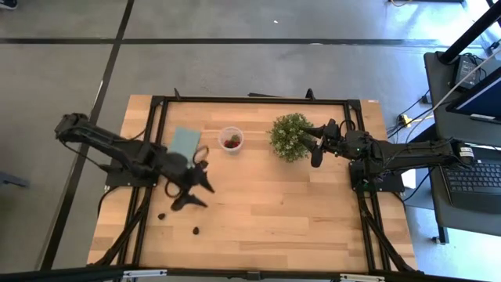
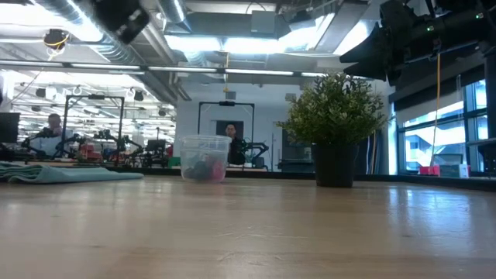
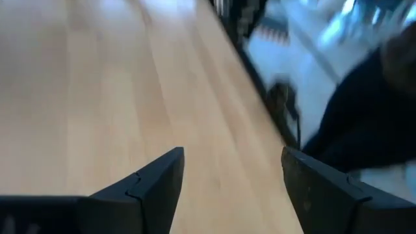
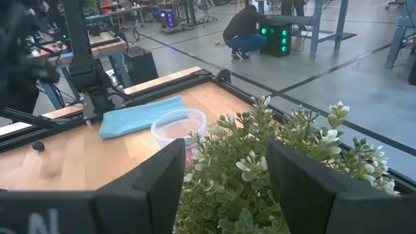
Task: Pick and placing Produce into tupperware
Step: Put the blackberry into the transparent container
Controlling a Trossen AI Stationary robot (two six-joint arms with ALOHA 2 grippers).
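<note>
Your left claw [image 1: 196,188] hangs released over bare pale wooden table [image 1: 282,211] — nothing between its fingers. Two dark berry-like pieces [image 1: 162,215] lie just beside it, toward the table's near edge. Beyond it stands the small clear round plastic cup [image 1: 231,139] holding red pieces, beside a flat teal cloth [image 1: 184,141]. Your right claw [image 1: 317,145] is spread open, empty — at the bushy green potted plant [image 1: 290,136].

A: What is the desk [image 1: 274,211] made of?
B: Pale wood planks, smooth and satin, framed by matt black metal rails [image 1: 250,100].

A: And the tupperware [image 1: 231,139]?
B: Clear, thin plastic with a whitish rim. The cloth [image 4: 142,114] beside it is soft teal fabric, matt.

A: The plant [image 1: 291,136]?
B: Matt leaves in a dark matt pot [image 2: 335,164]. The right hand [image 4: 223,170] has matt black fingers.
</note>
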